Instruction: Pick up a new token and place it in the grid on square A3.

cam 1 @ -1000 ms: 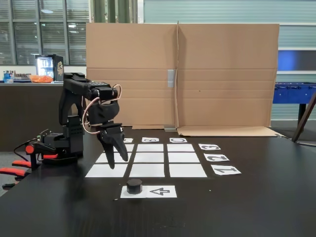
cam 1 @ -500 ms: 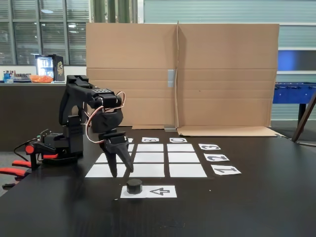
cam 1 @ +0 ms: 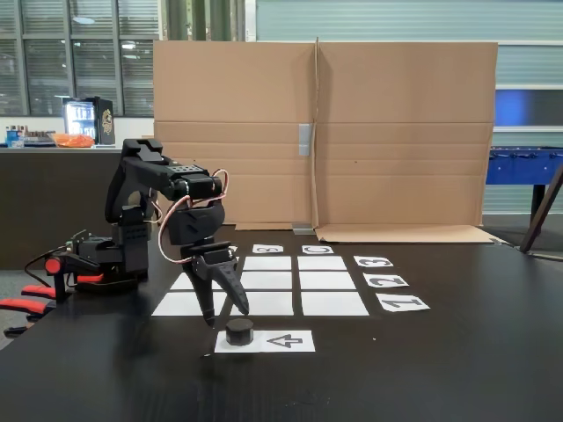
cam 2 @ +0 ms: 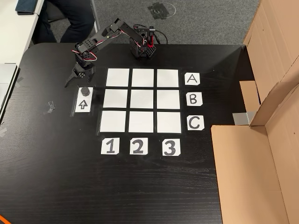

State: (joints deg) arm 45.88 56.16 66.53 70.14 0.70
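The black desk point(cam 2: 56, 177) is seen to carry the grid point(cam 2: 142, 100) near its middle, with wide bare surface left toward the number labels point(cam 2: 137, 146) and the near edge in the other view. A cardboard screen point(cam 1: 325, 132) is set along the far side in the fixed view, beyond the letter labels point(cam 2: 192, 98). Square A3 point(cam 2: 167, 78) is seen lying bare beside the "A" label. The token point(cam 1: 239, 331) is seen resting on one end of the arrow sheet point(cam 1: 283, 341), outside the grid. The jaws point(cam 1: 225, 314) are held spread apart and empty, pointed downward just above and slightly behind the token, not touching it.
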